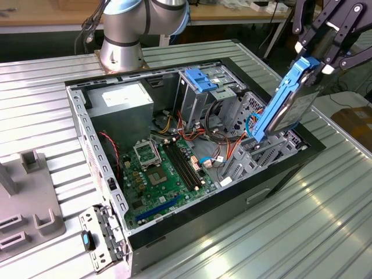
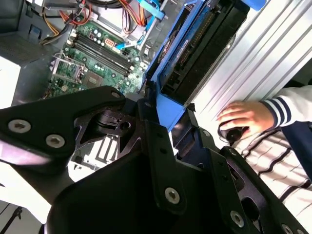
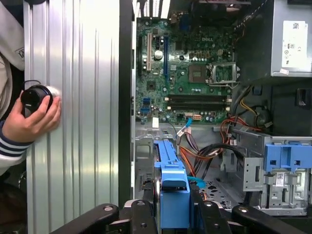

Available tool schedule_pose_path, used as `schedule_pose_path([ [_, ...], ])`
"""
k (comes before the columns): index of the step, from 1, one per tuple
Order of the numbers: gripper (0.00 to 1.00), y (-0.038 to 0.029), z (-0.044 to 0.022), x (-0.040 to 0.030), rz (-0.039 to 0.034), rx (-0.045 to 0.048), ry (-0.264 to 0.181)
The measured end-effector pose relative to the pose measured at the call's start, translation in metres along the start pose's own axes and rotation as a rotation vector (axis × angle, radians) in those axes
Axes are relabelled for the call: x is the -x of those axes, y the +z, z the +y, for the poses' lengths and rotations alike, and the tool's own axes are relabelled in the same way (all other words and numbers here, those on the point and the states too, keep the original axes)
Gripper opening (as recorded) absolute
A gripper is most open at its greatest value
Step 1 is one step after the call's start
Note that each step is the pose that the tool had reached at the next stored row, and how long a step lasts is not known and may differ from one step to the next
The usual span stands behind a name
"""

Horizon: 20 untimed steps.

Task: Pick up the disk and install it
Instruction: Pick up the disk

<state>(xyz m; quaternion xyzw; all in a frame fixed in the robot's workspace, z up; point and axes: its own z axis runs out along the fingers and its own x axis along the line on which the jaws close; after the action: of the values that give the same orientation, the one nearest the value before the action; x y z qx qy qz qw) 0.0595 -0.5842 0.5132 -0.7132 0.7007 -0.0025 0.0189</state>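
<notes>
While the flat silver-grey metal disk with blue plastic rails (image 1: 286, 107) is held tilted above the open black-and-grey computer case (image 1: 87, 136), at the exterior view's right, the black hand (image 1: 317, 58) is seen clamped on its upper end, across the blue rails. The drive is judged to be stiff, fairly heavy for its size and sensitive to knocks. The plastic rails are likely to flex a little, so a hold is best taken across the rail ends rather than on the labelled face or the connector edge. Its lower end hangs just above the perforated grey metal drive cage (image 1: 247, 160), near bundled orange cables (image 3: 190, 158). Little room is offered there: sheet-metal edges stand on both sides, and the green motherboard (image 1: 165, 171) lies beside the cage. Beyond the case wall, on the ribbed metal tabletop (image 1: 279, 232), a person's striped sleeve (image 3: 9, 146) is seen.
</notes>
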Motion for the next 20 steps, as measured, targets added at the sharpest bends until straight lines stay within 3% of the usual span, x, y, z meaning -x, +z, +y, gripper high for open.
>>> schedule_pose_path([
  [3,0.37,0.0054,-0.0022,0.008,-0.0001,0.0022,0.0],
  [4,0.37,0.0087,-0.0026,0.014,0.0,0.005,0.0],
  [5,0.37,0.0125,-0.0066,0.0147,-0.0001,0.006,0.001],
  [9,0.37,0.0197,-0.0076,0.0146,0.0051,0.006,0.006],
  [11,0.37,0.0312,-0.0081,0.0143,0.0054,0.0059,0.012],
  [13,0.37,0.0378,-0.0081,0.0142,0.0057,0.0058,0.018],
  [17,0.37,0.0385,-0.0081,0.0142,0.0057,0.0057,0.018],
  [20,0.37,0.0429,-0.0068,0.0141,0.0016,-0.0023,0.018],
])
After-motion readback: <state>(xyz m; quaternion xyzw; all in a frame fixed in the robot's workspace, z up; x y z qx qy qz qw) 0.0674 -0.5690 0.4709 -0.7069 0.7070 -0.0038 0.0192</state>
